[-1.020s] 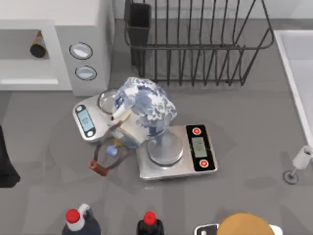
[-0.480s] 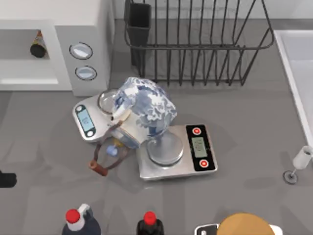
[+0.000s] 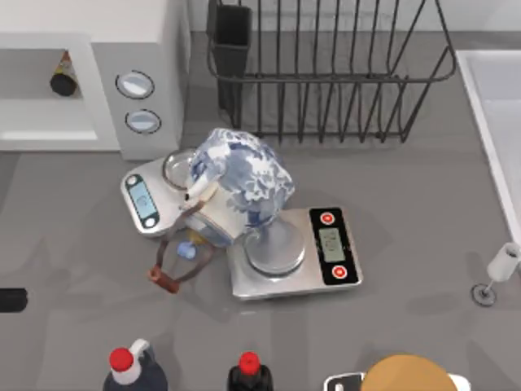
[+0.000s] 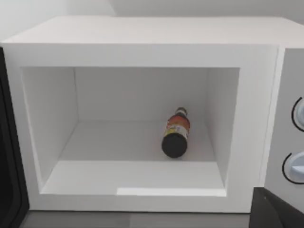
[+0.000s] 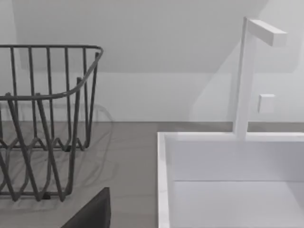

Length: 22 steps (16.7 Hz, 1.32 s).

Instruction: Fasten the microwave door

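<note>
Fingers of either arm: state cannot be told. Microwave (image 4: 142, 42) cavity stands open, bottle (image 4: 175, 133) lying inside; microwave door (image 4: 7, 156) swung aside, closing not yet done.

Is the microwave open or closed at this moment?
Open. The left wrist view looks straight into the microwave cavity, where a bottle lies on its side; no door covers it.

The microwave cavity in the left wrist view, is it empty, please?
No, a dark bottle lies on its side on the floor of the microwave cavity.
</note>
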### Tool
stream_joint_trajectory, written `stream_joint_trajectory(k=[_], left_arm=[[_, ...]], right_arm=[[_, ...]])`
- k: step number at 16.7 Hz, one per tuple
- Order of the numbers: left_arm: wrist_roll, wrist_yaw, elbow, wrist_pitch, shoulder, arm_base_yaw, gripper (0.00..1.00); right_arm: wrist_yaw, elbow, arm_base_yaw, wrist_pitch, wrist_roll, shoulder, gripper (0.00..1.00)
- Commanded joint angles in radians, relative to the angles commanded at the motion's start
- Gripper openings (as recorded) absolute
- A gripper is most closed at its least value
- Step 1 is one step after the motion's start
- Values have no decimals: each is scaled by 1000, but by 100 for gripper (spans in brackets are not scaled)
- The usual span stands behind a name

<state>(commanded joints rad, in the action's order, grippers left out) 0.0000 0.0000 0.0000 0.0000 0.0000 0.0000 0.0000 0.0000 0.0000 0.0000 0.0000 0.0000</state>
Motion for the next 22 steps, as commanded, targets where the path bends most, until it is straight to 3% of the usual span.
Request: stream_joint_trajectory(k=[7,15,22], left_arm=[[0,4,4,-4,-3,4,0],[-1,63,74,-111,-37,63,0],[1,-1,175,-140,38,-2,0]], right_arm=[[0,0,0,0,0,0,100],[0,0,0,0,0,0,100],[0,0,0,0,0,0,100]])
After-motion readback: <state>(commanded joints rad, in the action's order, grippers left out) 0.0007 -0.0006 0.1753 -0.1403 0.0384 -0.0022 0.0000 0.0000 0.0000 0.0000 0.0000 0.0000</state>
